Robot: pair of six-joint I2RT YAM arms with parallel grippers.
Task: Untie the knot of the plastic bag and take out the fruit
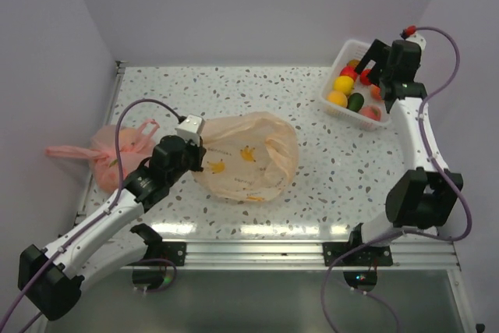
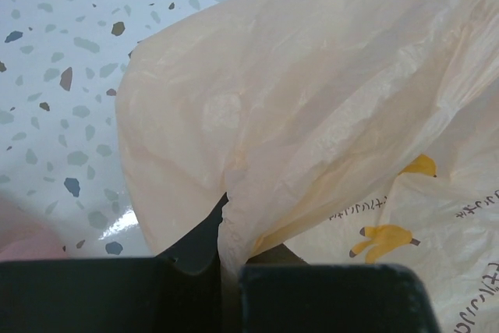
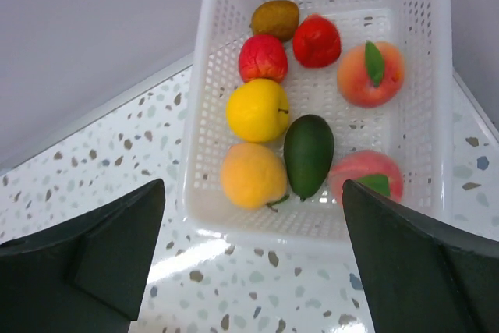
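Observation:
The pale peach-orange plastic bag (image 1: 249, 157) lies limp on the speckled table, with yellow marks on its side. My left gripper (image 1: 201, 148) is at its left end, shut on a bunched fold of the film (image 2: 234, 232). The bag (image 2: 312, 99) fills most of the left wrist view. The knot is hidden. My right gripper (image 1: 365, 66) hangs open over the white basket (image 1: 327, 100), nothing between its fingers (image 3: 117, 247). Several fruit lie in the basket (image 3: 204, 76): a yellow one (image 3: 257, 109), an orange one (image 3: 253, 175), a green one (image 3: 309, 154), peaches and red ones.
A pinker bag (image 1: 109, 154) with tied handles lies at the table's left edge, beside my left arm. Walls close the table at the back and both sides. The basket stands in the back right corner.

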